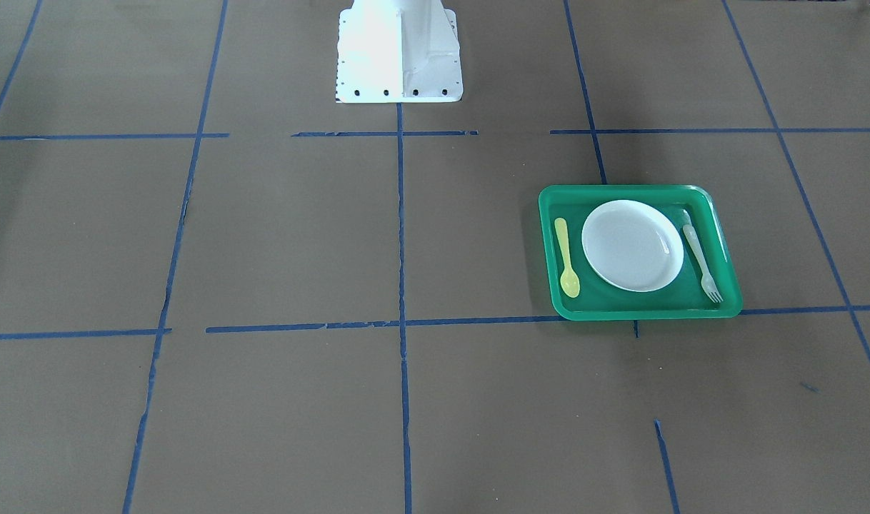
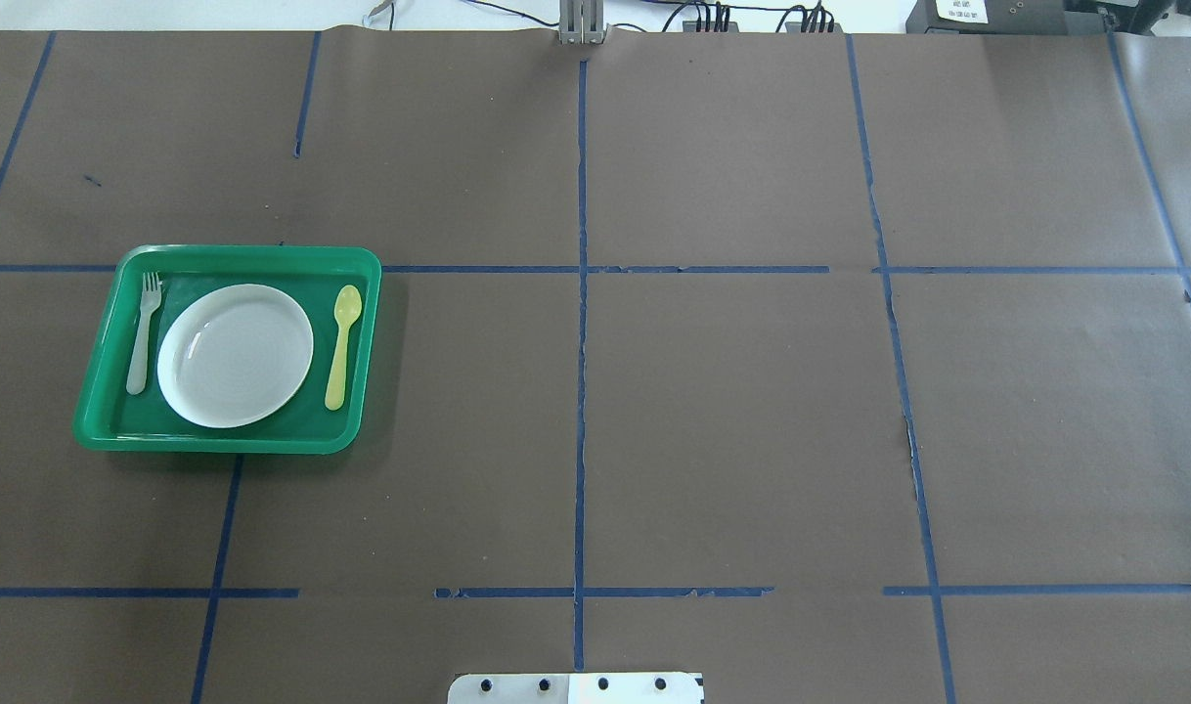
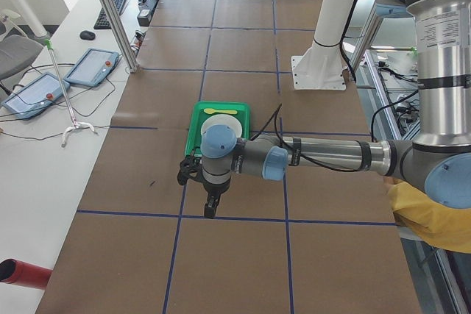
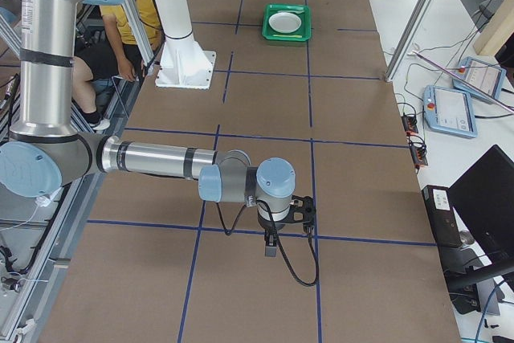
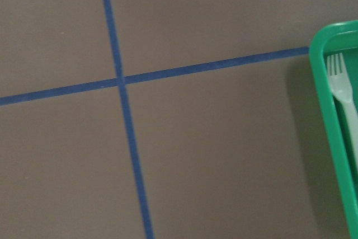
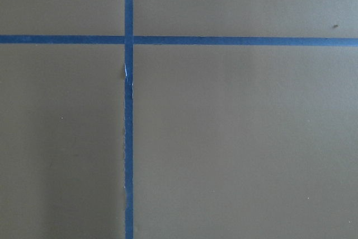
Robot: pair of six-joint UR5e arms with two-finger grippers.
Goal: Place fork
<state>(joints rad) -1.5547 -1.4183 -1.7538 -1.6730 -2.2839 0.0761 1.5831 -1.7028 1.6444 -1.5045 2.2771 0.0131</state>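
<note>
Cannot tell from the side views whether the left jaws or the right jaws stand wide or narrow. Carried by the left arm (image 3: 324, 156) over bare worktop (image 2: 732, 411), near the green tray (image 2: 234, 252). Carried by the right arm (image 4: 152, 158) well apart from it, over the far right of the worktop.

Outward to the fork (image 2: 144, 332): lies flat in the tray's left strip, just beside the white plate (image 2: 236, 354), tines far, handle near. Mirrors the yellow spoon (image 2: 342, 344) on the plate's right.

Probably very light, thin and a little springy. Smooth plastic, so likely to slip or skate on the tray floor. Best pinched across the middle of the handle, with little room between plate rim and tray wall.

Pale whitish-grey, faintly translucent, with slim handle and short tines. Looks already placed.
</note>
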